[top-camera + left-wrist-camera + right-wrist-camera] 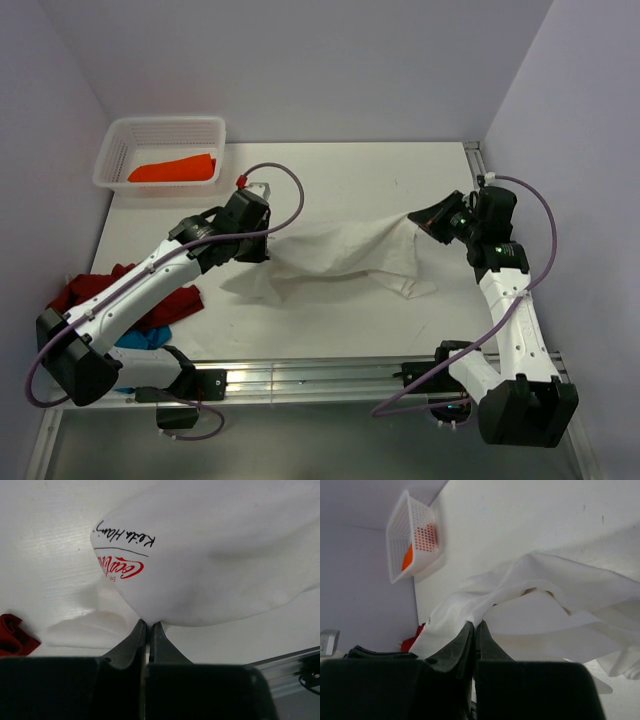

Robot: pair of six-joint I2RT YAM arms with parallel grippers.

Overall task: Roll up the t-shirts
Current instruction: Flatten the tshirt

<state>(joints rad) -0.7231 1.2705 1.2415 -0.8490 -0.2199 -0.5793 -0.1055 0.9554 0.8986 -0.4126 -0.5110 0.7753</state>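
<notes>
Your left pincer (148, 626) and right pincer (474, 626) are each clamped on an edge of the white tee (330, 255), which spans between them over the middle of the surface (380, 175).

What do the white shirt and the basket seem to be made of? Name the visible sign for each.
The shirt looks like soft matte cloth, probably cotton knit: it sags and creases. The basket looks like stiff white plastic: its walls carry regular moulded holes.

Table (380, 180): basket (160, 122), tee pile (92, 288), white tee (300, 275)
</notes>
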